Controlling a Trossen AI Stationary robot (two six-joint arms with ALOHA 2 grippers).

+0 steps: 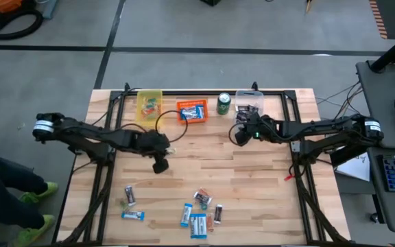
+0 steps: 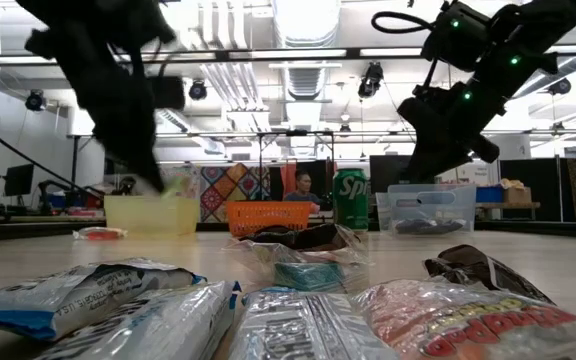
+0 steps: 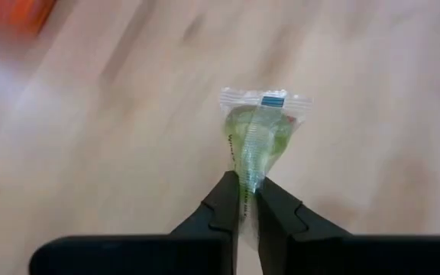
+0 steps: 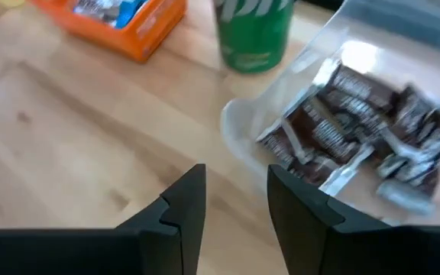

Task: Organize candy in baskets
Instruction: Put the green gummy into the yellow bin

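Green sweet (image 3: 260,137), in a clear wrapper, is pinched by its lower end between the left gripper's (image 3: 248,205) fingers; the jaws are closed tight on the wrapper. The sweet stands out ahead of the fingertips, above bare wood. In the high view this gripper (image 1: 160,165) is over the middle of the table (image 1: 252,185), with the yellow bin (image 1: 149,105) beyond it near the far edge and the loose candy (image 1: 199,219) on its near side, well apart from it.

Yellow bin holds a few small sweets. Orange bin (image 1: 192,111) sits just beside it and holds blue-and-white bars. A green can (image 1: 224,103) stands between the orange bin and the clear bin (image 1: 249,101).

Right gripper (image 4: 237,200) hangs empty, jaws partly apart with a plain gap between the fingers. Just ahead of its fingertips is the clear bin (image 4: 357,114), holding dark brown bars (image 4: 342,130). The can (image 4: 254,34) is beyond the fingers to one side of that bin, the orange bin (image 4: 121,23) farther out on that same side. In the high view the right gripper (image 1: 242,130) is just on the near side of the clear bin.

Loose candy along the near edge: blue-and-white bars, dark bars, a few small sweets, spread out, some touching.
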